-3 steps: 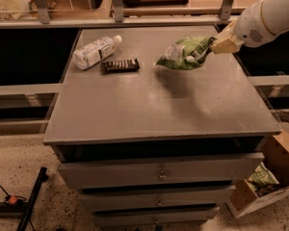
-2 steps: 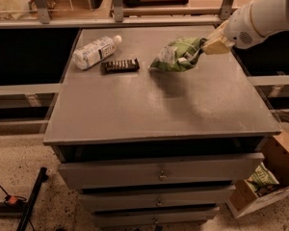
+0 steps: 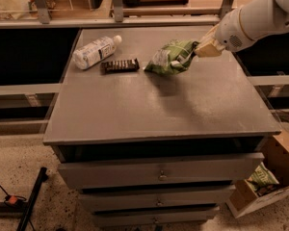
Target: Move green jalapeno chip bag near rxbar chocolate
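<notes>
Green jalapeno chip bag (image 3: 169, 57) pinched at one end by your tool (image 3: 198, 49), near rxbar chocolate (image 3: 119, 66), over worktop (image 3: 159, 112).

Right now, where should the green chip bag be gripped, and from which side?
Take the green jalapeno chip bag by its thin end farthest from the rxbar chocolate, coming from that side, where the gripper pinches it; the puffy middle looks too fat.
</notes>
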You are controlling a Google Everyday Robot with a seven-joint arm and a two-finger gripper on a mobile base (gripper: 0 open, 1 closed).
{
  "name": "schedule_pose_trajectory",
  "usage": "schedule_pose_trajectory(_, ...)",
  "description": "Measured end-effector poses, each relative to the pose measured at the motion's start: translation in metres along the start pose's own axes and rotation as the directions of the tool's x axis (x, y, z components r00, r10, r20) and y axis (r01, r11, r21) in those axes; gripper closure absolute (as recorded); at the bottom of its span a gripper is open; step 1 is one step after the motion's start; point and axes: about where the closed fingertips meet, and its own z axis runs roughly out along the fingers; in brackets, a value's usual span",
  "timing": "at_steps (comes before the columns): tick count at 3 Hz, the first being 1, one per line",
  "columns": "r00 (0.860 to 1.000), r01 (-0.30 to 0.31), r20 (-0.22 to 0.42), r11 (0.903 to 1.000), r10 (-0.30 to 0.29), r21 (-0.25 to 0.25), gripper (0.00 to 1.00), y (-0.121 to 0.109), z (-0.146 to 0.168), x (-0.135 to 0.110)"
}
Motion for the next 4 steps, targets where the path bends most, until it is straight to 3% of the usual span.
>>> schedule_pose_trajectory(3,1.000,0.003,0.000,0.9999,-0.003,-0.012,0.13,0.0032,0.0069,-0.0015)
schedule_pose_trajectory(4,1.000,0.003,0.000,0.9999,-0.003,-0.017,0.00,0.0043,0.0091,-0.0020)
